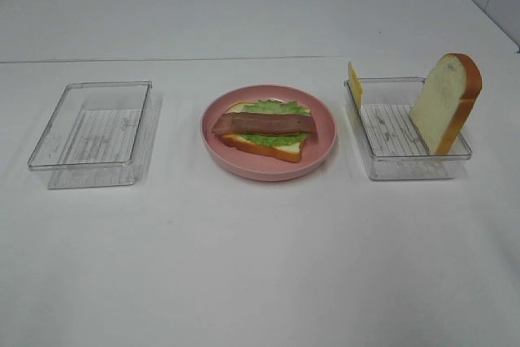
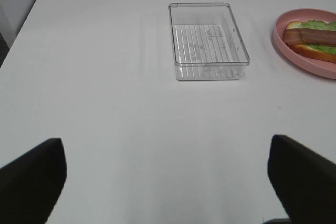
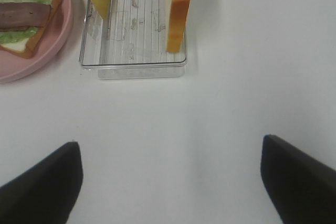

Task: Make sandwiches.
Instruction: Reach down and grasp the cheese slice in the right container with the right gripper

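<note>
The sandwich (image 1: 268, 129) was found half built on the pink plate (image 1: 268, 173) at the middle of the counter (image 1: 260, 266). One bread base had been laid, with lettuce (image 1: 276, 107) and a bacon strip (image 1: 264, 124) on it. No cheese and no top slice had yet been added.

The remaining parts were held in the clear tray (image 1: 406, 170) toward the counter's right edge. The cheese slice (image 1: 355, 83) was propped at the tray's far corner nearest the plate. The bread slice (image 1: 445, 103) was leaned upright against the wall on the side of the counter's right edge. A second clear tray (image 1: 89, 172) toward the left edge was seen to hold nothing.

The left pincer (image 2: 168, 182) and the right pincer (image 3: 170, 182) were both spread wide, with nothing held, above bare counter near the front edge.

The step in hand was judged to be the fetching of the cheese. A reach by the right pincer over the tray's near wall would be called for, with the thin slice taken across its faces.

Ample bare counter was noted in front of all three items. The tray walls and the upright bread were judged the only obstructions.
</note>
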You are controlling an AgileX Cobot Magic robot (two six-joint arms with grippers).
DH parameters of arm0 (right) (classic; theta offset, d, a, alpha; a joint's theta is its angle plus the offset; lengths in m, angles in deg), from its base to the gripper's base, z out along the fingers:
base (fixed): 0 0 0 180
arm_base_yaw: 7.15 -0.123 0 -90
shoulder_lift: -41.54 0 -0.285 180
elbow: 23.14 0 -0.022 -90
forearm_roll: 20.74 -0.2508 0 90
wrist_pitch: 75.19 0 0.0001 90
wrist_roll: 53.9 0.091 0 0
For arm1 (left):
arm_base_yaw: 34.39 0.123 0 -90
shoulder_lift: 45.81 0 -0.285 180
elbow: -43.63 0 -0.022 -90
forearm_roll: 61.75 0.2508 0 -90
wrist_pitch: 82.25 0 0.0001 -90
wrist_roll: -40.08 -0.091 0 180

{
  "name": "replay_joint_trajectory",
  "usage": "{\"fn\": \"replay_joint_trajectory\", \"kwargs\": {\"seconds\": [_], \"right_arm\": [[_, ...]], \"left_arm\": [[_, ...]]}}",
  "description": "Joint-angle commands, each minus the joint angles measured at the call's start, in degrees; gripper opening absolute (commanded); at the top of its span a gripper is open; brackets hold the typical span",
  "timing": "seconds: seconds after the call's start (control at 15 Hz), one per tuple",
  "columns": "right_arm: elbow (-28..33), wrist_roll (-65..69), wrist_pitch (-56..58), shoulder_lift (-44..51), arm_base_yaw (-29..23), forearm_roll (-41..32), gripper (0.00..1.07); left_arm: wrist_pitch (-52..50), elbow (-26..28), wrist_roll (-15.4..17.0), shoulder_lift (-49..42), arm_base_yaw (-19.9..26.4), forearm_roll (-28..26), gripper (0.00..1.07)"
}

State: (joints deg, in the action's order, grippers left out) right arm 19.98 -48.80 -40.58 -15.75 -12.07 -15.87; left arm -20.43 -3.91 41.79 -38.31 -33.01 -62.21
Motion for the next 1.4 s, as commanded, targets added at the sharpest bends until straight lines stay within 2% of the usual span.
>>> {"fn": "replay_joint_trajectory", "kwargs": {"seconds": [0.07,0.27,0.4,0.6,0.73,1.07,1.27,1.4], "right_arm": [[-8.0,-0.3,-0.8,-11.2,0.2,-0.6,0.9],[-15.4,-1.7,1.2,-19.1,0.2,-2.1,0.9],[-22.6,-8.3,4.7,-25.6,0.2,-8.2,0.9],[-29.9,-14.2,8.9,-32.3,0.1,-16.2,0.9],[-32.8,-16.0,10.7,-35.4,0.1,-19.0,0.9],[-42.2,-15.0,11.7,-45.8,-8.5,-16.8,0.9],[-47.2,-12.1,12.2,-52.1,-11.7,-12.5,0.9],[-50.0,-11.1,13.1,-55.2,-11.9,-12.0,0.9]], "left_arm": [[-0.5,-0.1,-0.1,-0.9,0.1,-0.2,0.98],[-0.5,-0.1,-0.1,-0.9,0.1,-0.2,0.98],[-0.5,-0.1,-0.1,-0.9,0.1,-0.2,0.98],[-0.5,-0.1,-0.1,-0.9,0.1,-0.2,0.98],[-0.5,-0.1,-0.1,-0.9,0.1,-0.2,0.98],[-0.5,-0.1,-0.1,-0.9,0.1,-0.2,0.98],[-0.5,-0.1,-0.1,-0.9,0.1,-0.2,0.98],[-0.5,-0.1,-0.1,-0.9,0.1,-0.2,0.98]]}}
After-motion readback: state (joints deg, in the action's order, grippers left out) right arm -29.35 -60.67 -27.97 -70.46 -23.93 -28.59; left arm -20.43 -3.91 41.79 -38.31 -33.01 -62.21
